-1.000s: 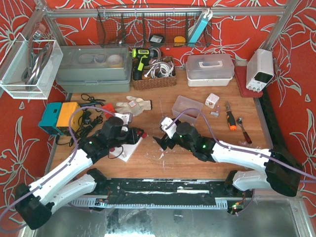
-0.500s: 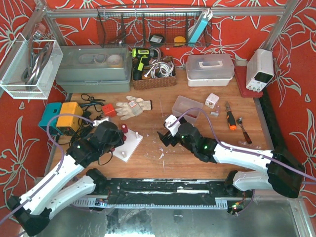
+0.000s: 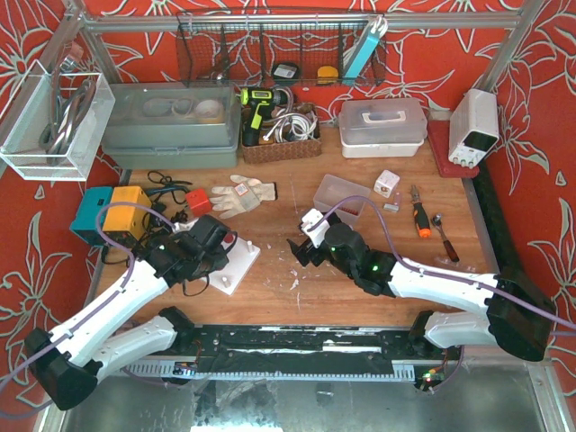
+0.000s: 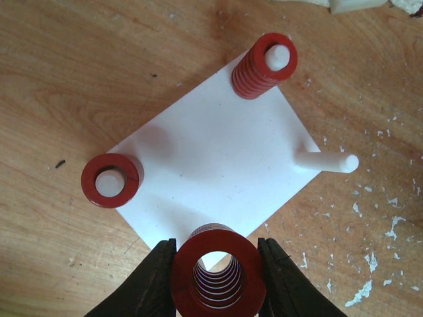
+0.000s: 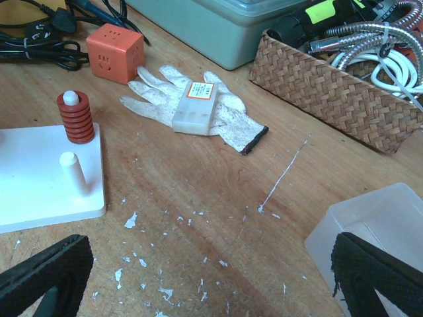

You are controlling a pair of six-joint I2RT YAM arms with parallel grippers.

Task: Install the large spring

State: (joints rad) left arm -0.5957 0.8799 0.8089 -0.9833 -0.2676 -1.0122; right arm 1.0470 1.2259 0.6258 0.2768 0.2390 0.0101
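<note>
Over the white plate's (image 4: 211, 158) near edge, the big spring (image 4: 246, 271) sits clamped in the left gripper (image 4: 217, 267).
Centre its bore over the bare peg (image 4: 327, 162) (two other pegs carry springs), keep it upright, then lower; the right gripper (image 5: 211, 264) hangs wide and empty.

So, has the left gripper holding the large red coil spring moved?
Yes. The left gripper has shifted left across the white plastic peg board, toward its left edge.
</note>
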